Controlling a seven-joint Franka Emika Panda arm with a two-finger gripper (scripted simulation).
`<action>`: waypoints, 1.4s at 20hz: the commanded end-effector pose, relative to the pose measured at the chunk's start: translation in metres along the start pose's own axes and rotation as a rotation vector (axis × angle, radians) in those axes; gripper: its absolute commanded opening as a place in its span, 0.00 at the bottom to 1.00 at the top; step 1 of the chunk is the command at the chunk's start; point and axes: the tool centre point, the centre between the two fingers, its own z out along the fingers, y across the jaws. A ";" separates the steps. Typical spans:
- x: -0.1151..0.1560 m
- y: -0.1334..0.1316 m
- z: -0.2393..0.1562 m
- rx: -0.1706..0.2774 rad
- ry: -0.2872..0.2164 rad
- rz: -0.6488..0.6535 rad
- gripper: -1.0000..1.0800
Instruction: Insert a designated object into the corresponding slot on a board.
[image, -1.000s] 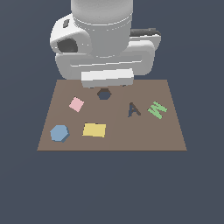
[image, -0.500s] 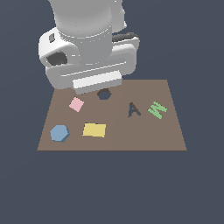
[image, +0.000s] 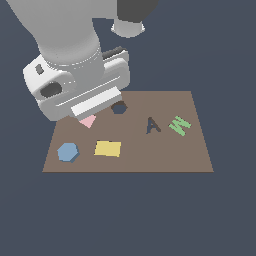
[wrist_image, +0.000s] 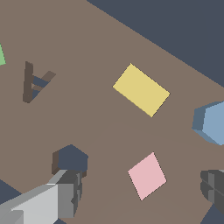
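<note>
The blue hexagonal block (image: 68, 152) lies flat on the brown board (image: 150, 160) near its front corner on the exterior view's left; it also shows in the wrist view (wrist_image: 213, 123). The dark hexagon slot (image: 119, 107) is at the board's back middle and shows in the wrist view (wrist_image: 71, 159), empty. My gripper (wrist_image: 140, 190) is open and empty above the board, over the pink square, with one finger (wrist_image: 65, 194) by the slot and the other finger (wrist_image: 214, 186) near the blue block. In the exterior view the hand (image: 80, 85) hides the fingertips.
A pink square (image: 88, 121) is partly hidden under the hand and fully shown in the wrist view (wrist_image: 147, 176). A yellow rectangle (image: 108, 148) lies beside the blue block. A dark A-shaped cutout (image: 153, 125) and a green letter piece (image: 180, 125) sit toward the exterior view's right.
The arm has swung toward the exterior view's left and come lower and nearer, from behind the hexagon slot to over the pink square. The pieces on the board have not moved.
</note>
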 end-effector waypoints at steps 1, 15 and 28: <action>-0.003 0.012 0.007 0.000 -0.001 -0.082 0.96; 0.003 0.083 0.044 -0.003 -0.007 -0.548 0.96; 0.024 0.121 0.066 -0.005 -0.011 -0.828 0.96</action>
